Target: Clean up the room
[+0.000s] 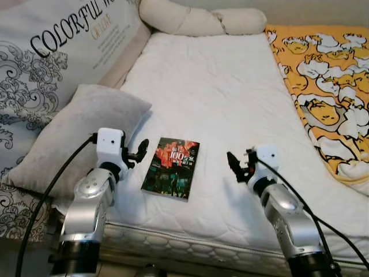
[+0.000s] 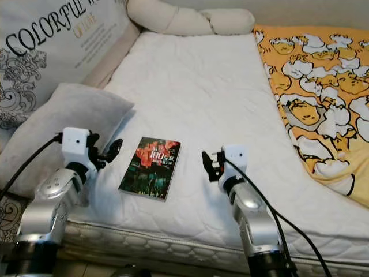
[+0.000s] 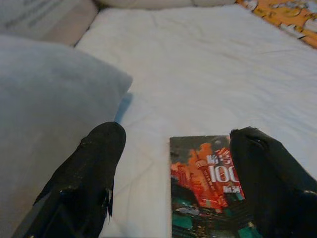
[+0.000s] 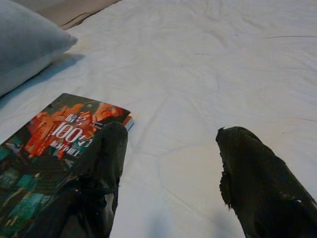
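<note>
- My left end effector (image 1: 138, 151) hovers well above the mattress near the bed's front edge, its two black fingers (image 3: 86, 171) spread wide and holding nothing; it sits just beside the left edge of the book.
- My right end effector (image 1: 236, 165) hangs on the other side of the book, a little apart from it, also spread wide and empty.
- The book (image 1: 171, 167), a paperback with a dark red and teal cover, lies flat on the white mattress (image 1: 230, 92) close to the front edge, between my two end effectors, its long side running away from me.
- I judge the step in hand to be picking up the book. It lies flat on a soft surface, so I would press one finger into the mattress at the book's long edge, slide it under, and close on the cover and pages together.
- The left end effector looks better placed; in its wrist view one finger already overlaps the book's corner.
- A grey pillow (image 1: 75, 135) lies at the bed's left edge, just beside my left arm; I must keep my elbow from dragging it.
- A printed cushion (image 1: 52, 52) stands behind it, a cream bolster (image 1: 196, 20) lies along the far edge, and an orange patterned blanket (image 1: 328, 86) covers the right side, well apart from the book.
</note>
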Controlling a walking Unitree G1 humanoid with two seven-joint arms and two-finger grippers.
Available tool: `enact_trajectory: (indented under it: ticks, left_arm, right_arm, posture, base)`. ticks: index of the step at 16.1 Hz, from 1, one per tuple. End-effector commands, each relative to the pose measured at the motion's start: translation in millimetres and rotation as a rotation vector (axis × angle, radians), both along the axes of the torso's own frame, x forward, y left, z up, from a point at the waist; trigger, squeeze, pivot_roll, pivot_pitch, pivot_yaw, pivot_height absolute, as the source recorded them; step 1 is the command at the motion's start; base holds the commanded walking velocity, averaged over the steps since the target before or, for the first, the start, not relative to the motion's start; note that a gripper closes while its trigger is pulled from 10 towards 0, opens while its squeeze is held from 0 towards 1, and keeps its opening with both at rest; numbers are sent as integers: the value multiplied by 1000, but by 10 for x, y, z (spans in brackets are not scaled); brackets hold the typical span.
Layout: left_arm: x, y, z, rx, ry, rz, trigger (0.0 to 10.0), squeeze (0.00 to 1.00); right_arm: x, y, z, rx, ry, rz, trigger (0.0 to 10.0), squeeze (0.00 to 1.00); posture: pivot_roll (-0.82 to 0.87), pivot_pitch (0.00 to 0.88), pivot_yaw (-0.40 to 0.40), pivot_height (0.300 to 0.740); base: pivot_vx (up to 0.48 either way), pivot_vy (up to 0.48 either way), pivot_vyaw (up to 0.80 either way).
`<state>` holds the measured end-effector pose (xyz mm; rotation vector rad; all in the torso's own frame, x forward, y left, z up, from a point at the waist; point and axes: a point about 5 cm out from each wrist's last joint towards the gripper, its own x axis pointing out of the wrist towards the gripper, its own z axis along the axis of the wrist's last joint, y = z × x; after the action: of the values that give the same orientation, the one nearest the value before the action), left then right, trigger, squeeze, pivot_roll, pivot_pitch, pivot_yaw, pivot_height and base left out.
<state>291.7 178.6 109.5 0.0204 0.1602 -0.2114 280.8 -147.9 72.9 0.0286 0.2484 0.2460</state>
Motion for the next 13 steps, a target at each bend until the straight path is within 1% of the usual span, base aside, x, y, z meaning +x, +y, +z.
enact_trajectory:
  ticks: [1, 3, 6, 9, 13]
  left_arm:
    - [-56, -53, 25, 14, -13, -26, 10000, 0]
    - [-165, -95, 28, 31, -3, -44, 10000, 0]
    - [-265, -45, -10, 50, 18, -8, 10000, 0]
    - [-303, -19, -34, 62, 27, 5, 10000, 0]
    - [-303, -4, -36, 59, 38, 20, 10000, 0]
  right_arm:
    - [-22, 36, 28, -9, -7, 10, 10000, 0]
    - [-55, 21, 7, -12, 6, -27, 10000, 0]
    - [-102, 2, -8, -15, 21, -52, 10000, 0]
    - [-138, -19, -17, -32, 20, -60, 10000, 0]
    - [-146, -9, -23, -44, 17, -60, 10000, 0]
  posture:
    - [-12, 0, 53, 740]
    - [-13, 0, 44, 740]
    - [-8, 0, 26, 740]
    - [0, 0, 14, 740]
    - [-4, 0, 10, 740]
  base:
    - [0, 0, 0]
    - [0, 0, 0]
    - [0, -368, 0]
    - [0, -387, 0]
    - [0, -388, 0]
